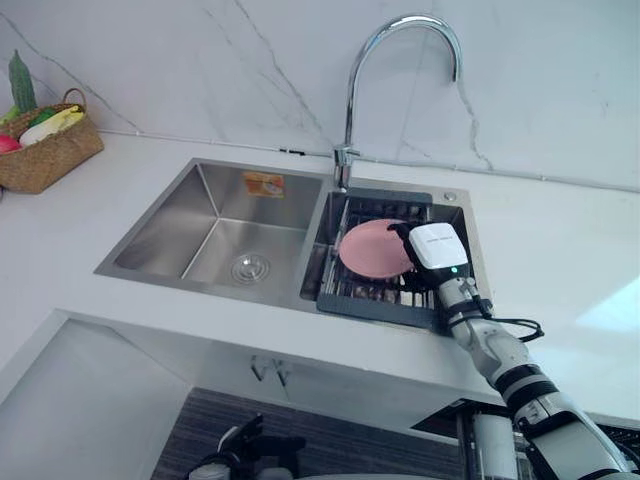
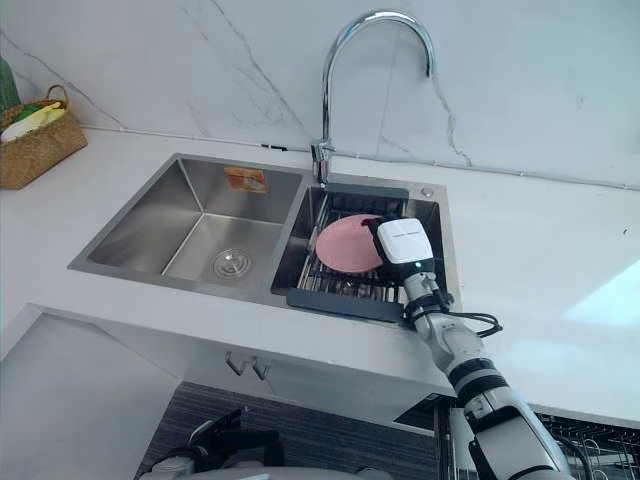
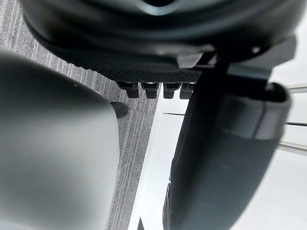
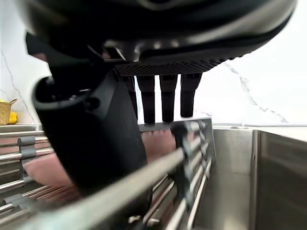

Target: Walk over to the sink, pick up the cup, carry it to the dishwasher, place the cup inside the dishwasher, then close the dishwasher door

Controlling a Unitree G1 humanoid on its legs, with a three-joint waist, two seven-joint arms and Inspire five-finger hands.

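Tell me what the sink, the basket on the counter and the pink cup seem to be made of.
Sink: brushed stainless steel, judging by its grey satin sheen and soft reflections.
Basket: woven natural fibre, probably wicker or seagrass; it is tan and matt, with a visible weave.
Pink cup: likely plastic, possibly glazed ceramic. It is smooth and evenly coloured with little shine, so the look leaves it open.

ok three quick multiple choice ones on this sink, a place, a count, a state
1. Where is the pink cup?
A the left basin
B the rack in the right basin
C the basket
2. How many basins has the sink?
A one
B two
C three
3. The right hand is:
A open, fingers straight
B curled round the tap
C holding the basket
Answers: B, the cup lies on the dark rack; B, two side by side; A, its wrist view shows straight fingers.
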